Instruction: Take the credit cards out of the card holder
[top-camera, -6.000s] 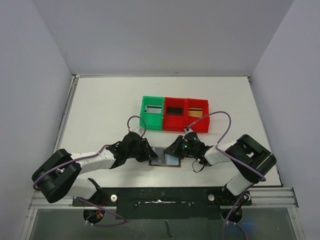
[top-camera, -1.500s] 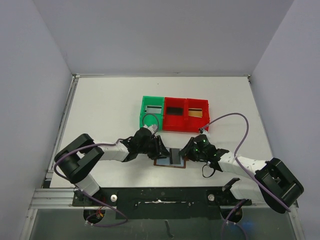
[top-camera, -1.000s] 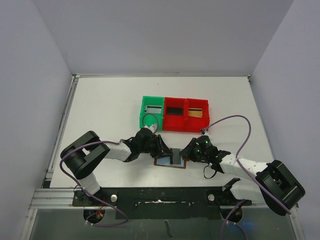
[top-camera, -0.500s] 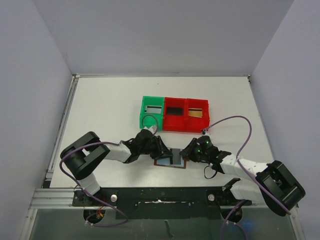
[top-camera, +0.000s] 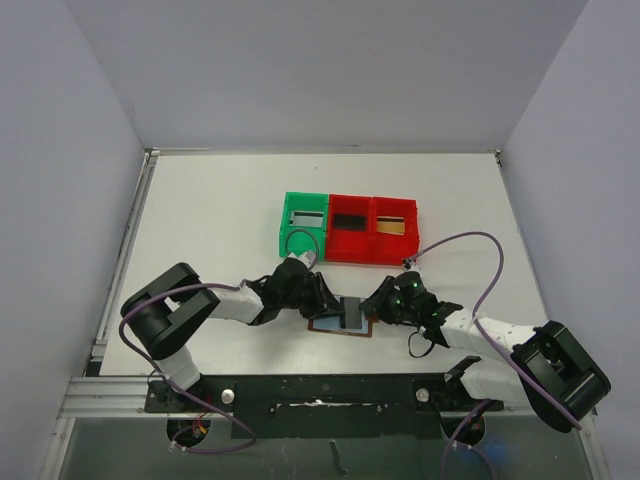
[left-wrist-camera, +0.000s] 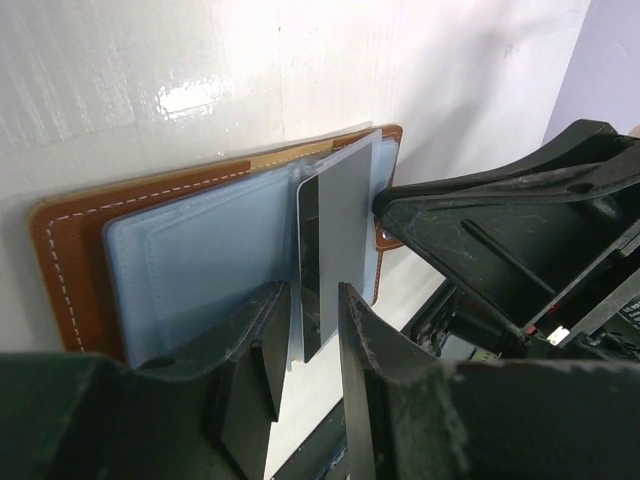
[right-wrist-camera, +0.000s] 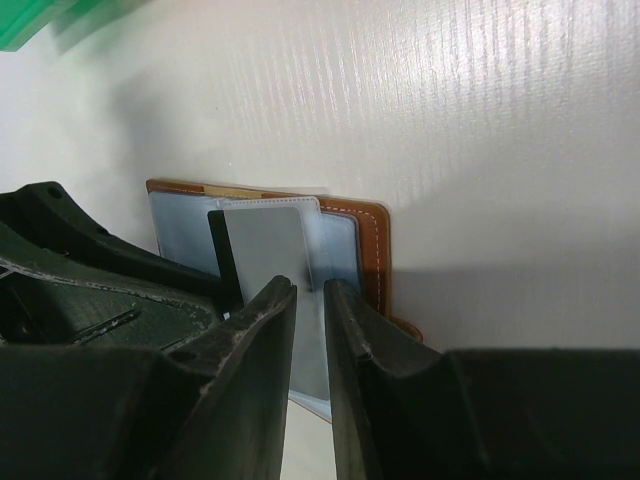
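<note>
**Slide the Card Out Straight**

The card holder (left-wrist-camera: 66, 250) lay open on the table (left-wrist-camera: 150, 60), between the 2 claws. 1 grey credit card (left-wrist-camera: 345, 210) stuck out of its blue pocket. The left claw (left-wrist-camera: 312, 292) had its fingers a little apart, with the card's end in the gap. I could not tell if it squeezed the card. The right claw (right-wrist-camera: 310, 288) was nearly closed over the holder's other side, and I could not tell if it held anything. I think the best way was to hold the holder down and pull the card straight, so it would not bend.

Top view: high, looking down over table (top-camera: 200, 220). Wrist views: close, opposite sides, sharing card holder (left-wrist-camera: 60, 250).
</note>
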